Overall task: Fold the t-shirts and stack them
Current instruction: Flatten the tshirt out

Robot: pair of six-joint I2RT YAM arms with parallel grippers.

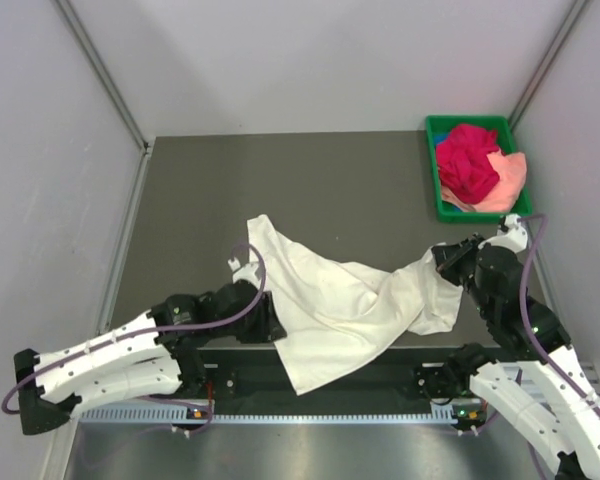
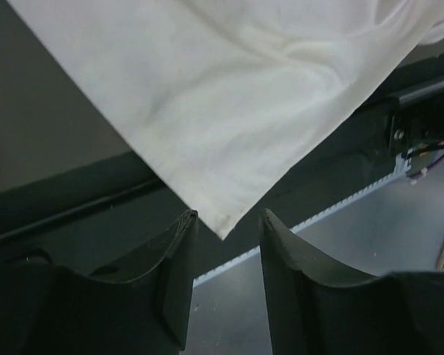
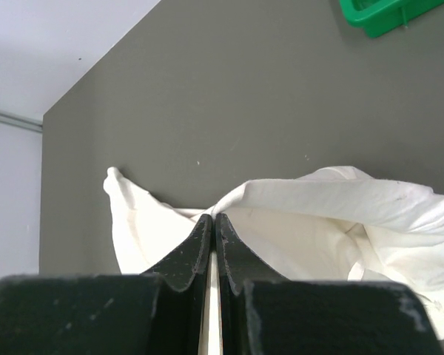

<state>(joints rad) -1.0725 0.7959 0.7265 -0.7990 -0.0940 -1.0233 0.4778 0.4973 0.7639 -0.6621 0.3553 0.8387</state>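
Note:
The cream-white t-shirt (image 1: 330, 300) lies crumpled across the near middle of the table, and one corner hangs over the front edge. My right gripper (image 1: 442, 258) is shut on the shirt's right end and holds that fold raised; in the right wrist view the jaws (image 3: 214, 218) pinch white cloth (image 3: 340, 222). My left gripper (image 1: 272, 325) is open at the shirt's left side. In the left wrist view a corner of the shirt (image 2: 229, 111) points down between the fingertips (image 2: 228, 218), not gripped. The magenta-red shirt (image 1: 468, 160) and the peach-pink shirt (image 1: 510, 180) lie bunched in the tray.
The green plastic tray (image 1: 435, 170) stands at the back right of the dark table, by the right wall; its corner also shows in the right wrist view (image 3: 377, 15). White walls close in the left, back and right. A metal rail (image 1: 310, 418) runs along the front edge.

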